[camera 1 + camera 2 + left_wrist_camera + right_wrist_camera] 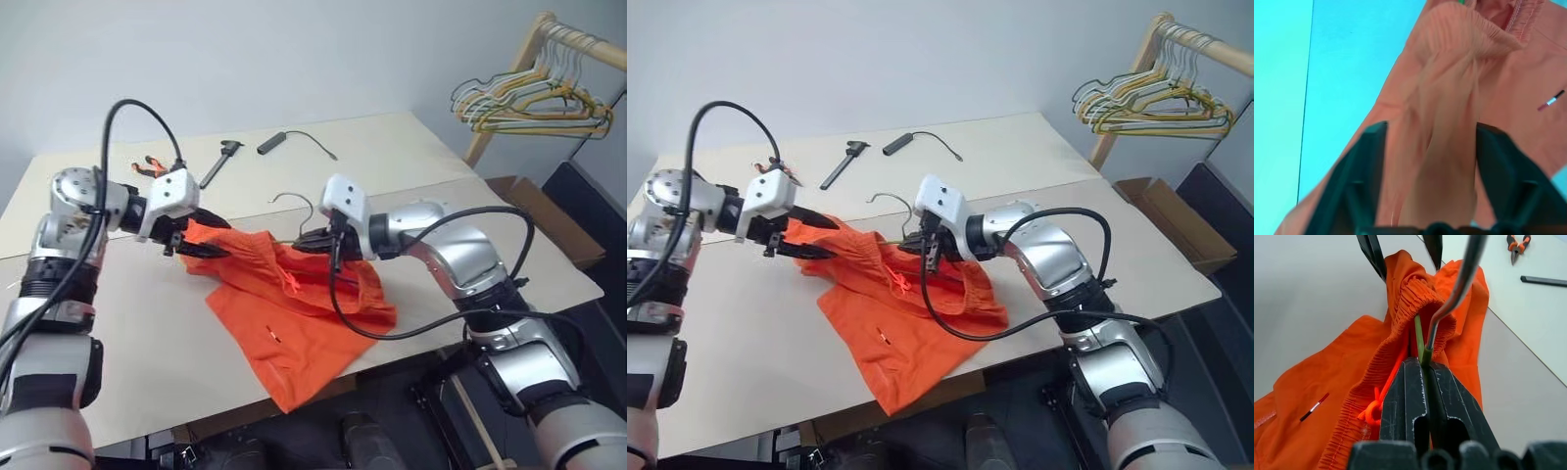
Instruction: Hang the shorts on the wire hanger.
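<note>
Pale table [118,323] under a grey wall: shorts [294,323] draped over the near edge, waistband lifted mid-table between both grippers. Left wrist: left gripper [1427,147] spread apart, cloth slack between the fingers, so likely to slide free. Right wrist: right gripper [1422,382] clamped on hanger [1449,298] at the waistband; could tilt and shed the shorts.
</note>
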You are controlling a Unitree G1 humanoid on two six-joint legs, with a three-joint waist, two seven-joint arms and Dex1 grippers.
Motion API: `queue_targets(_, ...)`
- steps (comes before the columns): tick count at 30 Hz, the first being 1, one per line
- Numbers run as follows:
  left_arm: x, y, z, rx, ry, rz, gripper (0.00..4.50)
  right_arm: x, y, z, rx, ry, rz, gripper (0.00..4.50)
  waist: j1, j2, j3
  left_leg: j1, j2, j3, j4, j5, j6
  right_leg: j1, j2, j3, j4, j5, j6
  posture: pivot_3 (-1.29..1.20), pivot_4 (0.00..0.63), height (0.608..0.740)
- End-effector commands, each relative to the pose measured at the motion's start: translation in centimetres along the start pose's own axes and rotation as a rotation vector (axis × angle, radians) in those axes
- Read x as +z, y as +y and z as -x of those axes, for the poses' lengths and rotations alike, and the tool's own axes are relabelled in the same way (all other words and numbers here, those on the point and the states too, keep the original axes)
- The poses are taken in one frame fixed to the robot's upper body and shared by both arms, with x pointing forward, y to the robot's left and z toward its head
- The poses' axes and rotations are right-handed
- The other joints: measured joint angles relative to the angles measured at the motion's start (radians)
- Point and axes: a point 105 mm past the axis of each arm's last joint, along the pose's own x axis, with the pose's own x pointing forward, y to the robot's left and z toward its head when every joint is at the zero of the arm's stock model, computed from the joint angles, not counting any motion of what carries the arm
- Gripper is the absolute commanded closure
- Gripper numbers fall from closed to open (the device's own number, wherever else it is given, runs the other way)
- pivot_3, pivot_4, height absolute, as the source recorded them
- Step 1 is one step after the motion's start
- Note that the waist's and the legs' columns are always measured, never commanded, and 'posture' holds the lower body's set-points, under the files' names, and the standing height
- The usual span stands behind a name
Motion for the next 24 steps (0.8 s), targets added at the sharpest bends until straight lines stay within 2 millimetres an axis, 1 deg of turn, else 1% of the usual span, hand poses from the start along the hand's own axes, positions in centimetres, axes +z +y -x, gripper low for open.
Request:
queue_targets(1, 0.3, 0.4, 1.5, 0.051, 0.008, -0.028, 0.33, 2.1, -0.7, 1.3, -0.037, -0.068, 0.07, 4.5, 0.0, 0.0, 0.0, 0.0, 0.0, 0.0, 0.0, 0.0, 0.0, 0.0, 0.0, 0.0, 0.0, 0.0, 0.0, -0.13, 0.063, 0.74)
queue_targets(2, -0.3, 0.5, 1.3, 0.077, 0.03, -0.047, 0.02, 2.2, -0.7, 1.4, -0.038, -0.07, 0.072, 4.5, 0.001, 0.0, 0.0, 0.0, 0.0, 0.0, 0.0, 0.0, 0.0, 0.0, 0.0, 0.0, 0.0, 0.0, 0.0, -0.13, 0.063, 0.74)
queue_targets(7, -2.6, 0.9, -0.3, 0.124, 0.107, -0.068, 0.02, 2.7, -0.6, 1.9, -0.03, -0.086, 0.075, 4.5, 0.004, 0.0, 0.0, 0.0, 0.0, 0.0, 0.0, 0.0, 0.0, 0.0, 0.0, 0.0, 0.0, 0.0, 0.0, -0.13, 0.06, 0.74)
queue_targets(10, -3.3, 1.4, -0.7, 0.146, 0.142, -0.062, 0.66, 2.8, -0.5, 2.1, -0.025, -0.087, 0.078, 4.5, 0.008, 0.0, 0.0, 0.0, 0.0, 0.001, 0.0, 0.0, 0.0, 0.001, -0.001, 0.0, 0.0, 0.0, 0.0, -0.14, 0.057, 0.74)
queue_targets(11, -3.4, 1.5, -0.6, 0.146, 0.144, -0.059, 0.95, 2.8, -0.5, 2.1, -0.024, -0.085, 0.078, 4.5, 0.007, 0.0, 0.0, -0.001, 0.0, 0.001, 0.0, 0.0, 0.0, 0.0, -0.001, 0.0, 0.0, 0.0, 0.0, -0.14, 0.056, 0.74)
queue_targets(12, -3.4, 1.5, -0.6, 0.144, 0.142, -0.058, 1.34, 2.7, -0.4, 2.2, -0.024, -0.083, 0.078, 4.5, 0.006, 0.0, 0.0, -0.001, 0.0, 0.002, 0.0, 0.0, 0.0, 0.0, 0.0, 0.0, 0.0, 0.0, 0.0, -0.14, 0.054, 0.74)
queue_targets(14, -3.4, 1.7, -0.5, 0.156, 0.136, -0.049, 1.91, 2.7, -0.5, 2.3, -0.027, -0.081, 0.079, 4.5, 0.005, 0.0, 0.0, -0.001, 0.0, 0.002, 0.0, 0.0, 0.0, 0.0, 0.0, -0.001, -0.001, 0.0, 0.0, -0.14, 0.054, 0.74)
queue_targets(16, -3.4, 1.9, -0.5, 0.17, 0.129, -0.045, 2.65, 2.7, -0.5, 2.4, -0.029, -0.081, 0.077, 4.5, 0.006, 0.0, 0.0, -0.001, 0.0, 0.002, 0.0, 0.0, 0.0, 0.0, 0.0, -0.001, -0.001, 0.0, 0.0, -0.14, 0.052, 0.74)
queue_targets(21, -3.1, 2.4, -0.4, 0.207, 0.088, -0.02, 4.33, 2.7, -0.6, 2.6, -0.033, -0.09, 0.052, 4.5, 0.004, 0.0, 0.0, -0.001, 0.0, 0.002, 0.0, 0.0, 0.0, 0.0, 0.0, -0.001, 0.0, 0.0, 0.0, -0.14, 0.051, 0.74)
queue_targets(22, -3.1, 2.4, -0.4, 0.207, 0.087, -0.02, 4.45, 2.7, -0.6, 2.7, -0.033, -0.088, 0.049, 4.5, 0.004, 0.0, 0.0, -0.001, 0.0, 0.002, 0.0, 0.0, 0.0, 0.0, 0.0, -0.001, 0.0, 0.0, 0.0, -0.13, 0.05, 0.74)
queue_targets(24, -3.2, 2.5, -0.2, 0.223, 0.096, -0.031, 4.45, 2.5, -0.7, 2.7, -0.035, -0.083, 0.042, 4.5, 0.003, 0.0, 0.0, -0.001, 0.0, 0.002, 0.0, 0.0, 0.0, 0.0, -0.001, -0.001, 0.0, 0.0, 0.0, -0.13, 0.05, 0.74)
